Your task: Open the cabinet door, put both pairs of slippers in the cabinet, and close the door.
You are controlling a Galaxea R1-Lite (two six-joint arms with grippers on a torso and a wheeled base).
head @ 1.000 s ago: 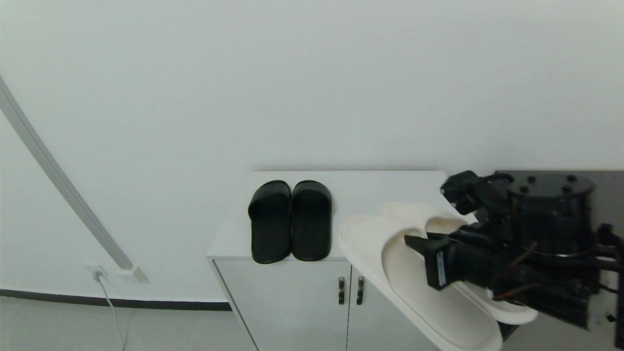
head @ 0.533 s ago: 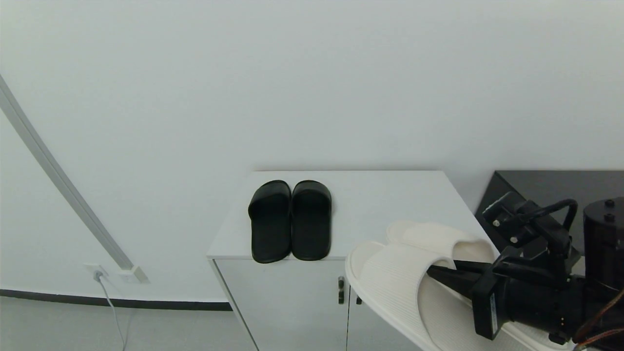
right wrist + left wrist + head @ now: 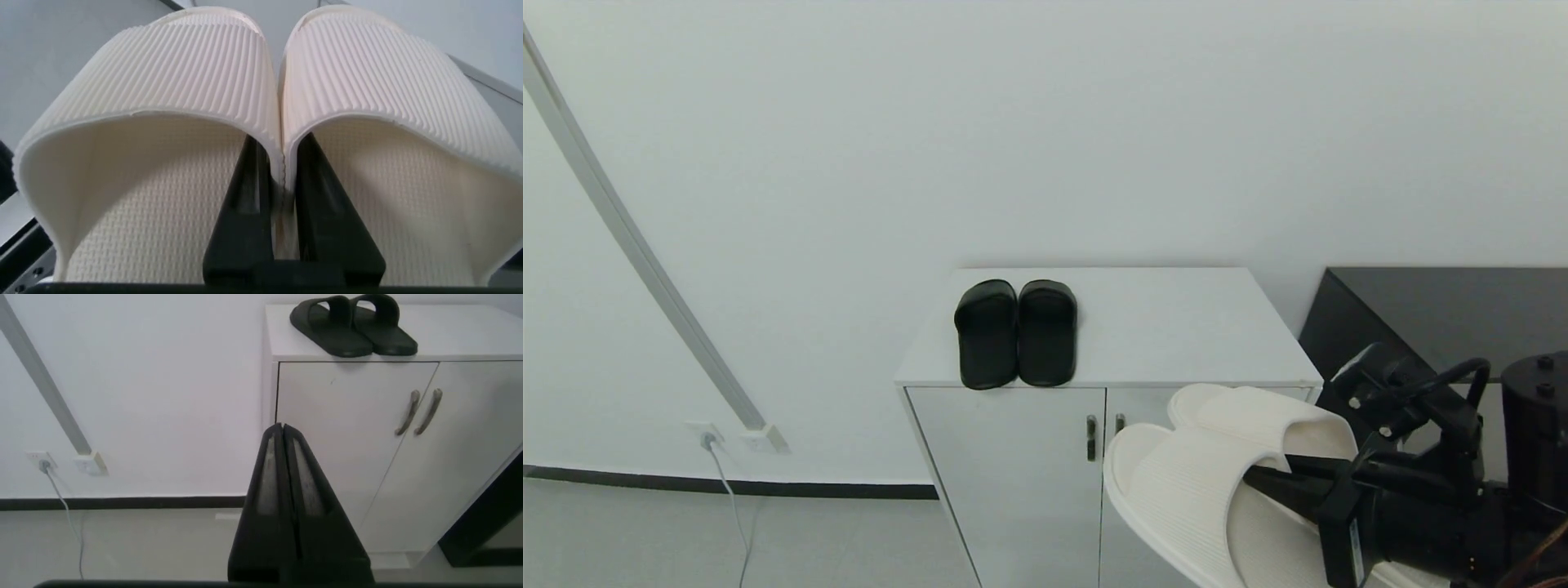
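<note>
starting at the lower left of the head view, a wall socket (image 3: 709, 435) with a hanging cable is seen beside the end of a grey slanted strip (image 3: 637, 245). in the left wrist view, the left gripper (image 3: 283, 478) is seen clenched with nothing between its fingers, the white cabinet (image 3: 351, 441) lying beyond it. at the centre of the head view, the black slippers (image 3: 1016, 333) are set side by side and touching on the cabinet's top; their long axes run front to back, straps toward the wall and heels at the front edge. below them both doors are shut, the two upright handles (image 3: 1091, 438) sitting either side of the middle seam. at the lower right, the white slippers (image 3: 1201, 490) are held in the air in front of the right door, long axes slanting from lower right to upper left, toes toward the cabinet. their two inner walls are pinched together by the right gripper (image 3: 1262, 478), its fingers (image 3: 245, 196) passed under the straps. a black table (image 3: 1421, 298) stands at the far right.
</note>
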